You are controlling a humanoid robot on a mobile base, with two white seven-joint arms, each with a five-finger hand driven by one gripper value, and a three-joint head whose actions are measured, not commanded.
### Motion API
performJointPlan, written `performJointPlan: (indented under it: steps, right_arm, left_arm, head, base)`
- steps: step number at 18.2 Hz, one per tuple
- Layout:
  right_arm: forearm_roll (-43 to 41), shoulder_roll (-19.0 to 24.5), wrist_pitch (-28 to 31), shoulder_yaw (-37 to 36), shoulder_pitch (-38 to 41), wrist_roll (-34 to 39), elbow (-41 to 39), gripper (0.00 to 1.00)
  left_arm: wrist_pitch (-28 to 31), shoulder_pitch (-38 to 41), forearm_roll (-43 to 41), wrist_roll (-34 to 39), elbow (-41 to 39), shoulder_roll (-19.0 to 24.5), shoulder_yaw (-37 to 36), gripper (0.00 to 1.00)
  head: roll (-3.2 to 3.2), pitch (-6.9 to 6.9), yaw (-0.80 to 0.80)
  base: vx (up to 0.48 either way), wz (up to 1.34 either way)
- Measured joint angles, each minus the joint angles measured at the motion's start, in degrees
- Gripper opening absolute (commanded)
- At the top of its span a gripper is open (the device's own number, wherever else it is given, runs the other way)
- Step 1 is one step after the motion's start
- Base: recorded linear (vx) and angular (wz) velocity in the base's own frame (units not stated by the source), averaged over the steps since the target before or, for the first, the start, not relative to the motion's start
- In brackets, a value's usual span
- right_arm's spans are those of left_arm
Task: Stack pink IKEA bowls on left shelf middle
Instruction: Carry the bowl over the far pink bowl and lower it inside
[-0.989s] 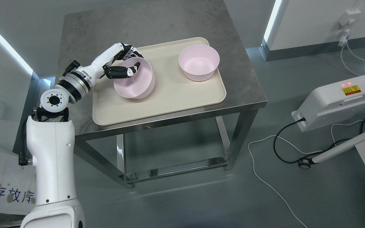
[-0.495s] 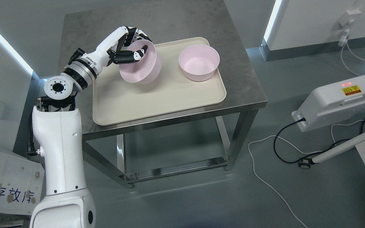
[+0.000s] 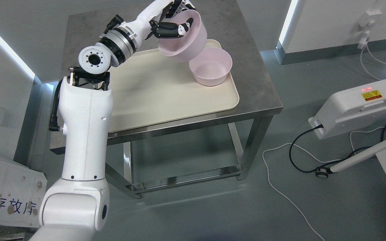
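Observation:
My left hand [image 3: 177, 20] is shut on the rim of a pink bowl [image 3: 188, 42], thumb inside and fingers outside. The bowl hangs tilted in the air, high above the back of the cream tray [image 3: 166, 87]. A second pink bowl [image 3: 212, 67] sits upright on the tray's back right corner, just below and to the right of the held one. The held bowl overlaps its upper left rim in the picture. My left arm rises from the lower left across the tray's left part.
The tray lies on a grey metal table [image 3: 256, 83] with an open steel frame beneath. On the floor to the right are a white device [image 3: 357, 107], black and white cables [image 3: 290, 150] and a white pole [image 3: 364, 155].
My left arm has lifted the bowl off the tray's left part and carried it up and to the right, toward the second bowl. The second bowl has stayed in place.

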Motion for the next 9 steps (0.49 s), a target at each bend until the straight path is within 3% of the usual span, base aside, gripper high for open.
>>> performJointPlan:
  steps: [4, 9]
  right_arm:
    - [0.0, 0.0, 0.0, 0.0, 0.0, 0.0, 0.0, 1.0]
    - [0.0, 0.0, 0.0, 0.0, 0.0, 0.0, 0.0, 1.0]
  left_arm:
    - [-1.9, -2.2, 0.3, 4.4, 3.9, -0.5, -7.7, 0.03]
    - [-5.4, -4.4, -2.1, 5.9, 8.5, -0.9, -12.0, 0.04]
  head:
    - [0.0, 0.0, 0.0]
    - [0.0, 0.0, 0.0]
  base:
    - [0.0, 0.0]
    - [0.0, 0.0]
